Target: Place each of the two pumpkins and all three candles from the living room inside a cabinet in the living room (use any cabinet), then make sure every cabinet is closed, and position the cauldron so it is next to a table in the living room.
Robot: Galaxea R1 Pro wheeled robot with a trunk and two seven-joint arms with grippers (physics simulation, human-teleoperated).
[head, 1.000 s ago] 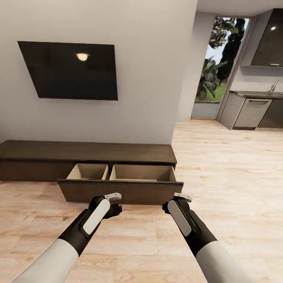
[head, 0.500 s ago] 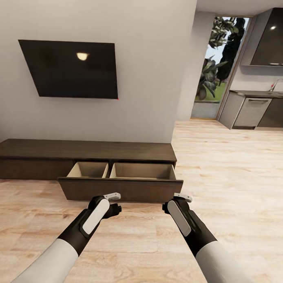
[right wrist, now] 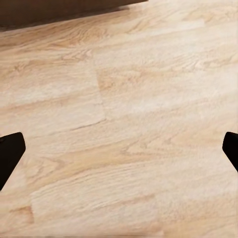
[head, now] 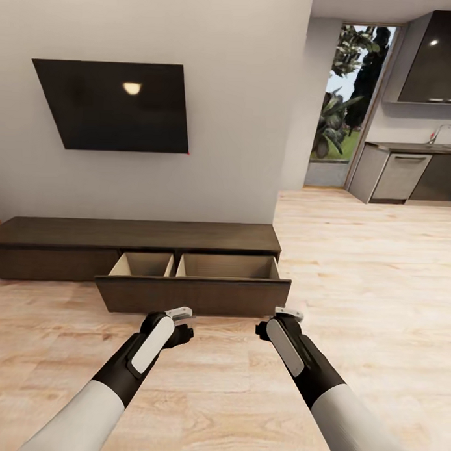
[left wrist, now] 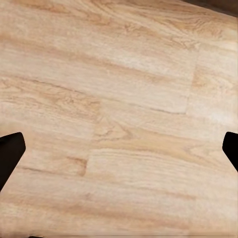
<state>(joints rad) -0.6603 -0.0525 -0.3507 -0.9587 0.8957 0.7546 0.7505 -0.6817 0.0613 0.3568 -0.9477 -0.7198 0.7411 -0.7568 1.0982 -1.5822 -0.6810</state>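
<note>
The cabinet (head: 134, 235), a long low dark brown unit, stands against the wall under a black TV. Its right-hand wide drawer (head: 192, 294) is pulled out, and the part of its two pale wood compartments that I see holds nothing. My left gripper (head: 183, 323) and right gripper (head: 279, 320) hover over the floor just in front of the drawer front, pointing down. Both are open with nothing between their fingers, as the left wrist view (left wrist: 119, 148) and right wrist view (right wrist: 119, 148) show over bare planks. The pumpkins, candles, cauldron and table are out of view.
A wall-mounted TV (head: 116, 104) hangs above the cabinet. Light wood floor (head: 367, 269) stretches to the right towards a kitchen counter (head: 409, 170) and a glass door (head: 343, 106). The pulled-out drawer juts into the floor space ahead of me.
The whole picture has shifted slightly upward, so the camera moved. Both arms keep their pose and the drawer stays pulled out.
</note>
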